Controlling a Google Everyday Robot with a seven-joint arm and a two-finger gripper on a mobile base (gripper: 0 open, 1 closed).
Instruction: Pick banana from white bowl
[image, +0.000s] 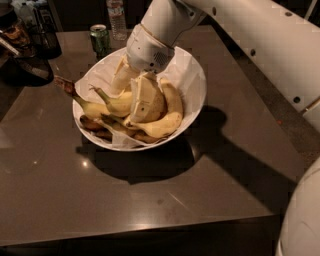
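Observation:
The white bowl (192, 80), lined with crumpled white paper, stands on the dark table and holds several bananas. The banana (117, 103), plump and yellow with a short greenish stem, lies in the middle of the pile. My gripper (127, 102) reaches down into the bowl from the upper right. It is open, with one pale finger (119, 76) behind the banana and the other finger (144, 100) in front of it. Another yellow banana (162, 125) lies to the right. Dark overripe bananas (95, 125) lie at the bowl's front left.
A green can (99, 39) and a clear water bottle (116, 19) stand behind the bowl. Dark objects (30, 45) crowd the table's back left corner. My white arm (260, 45) crosses the upper right. The table's front edge (150, 230) is near.

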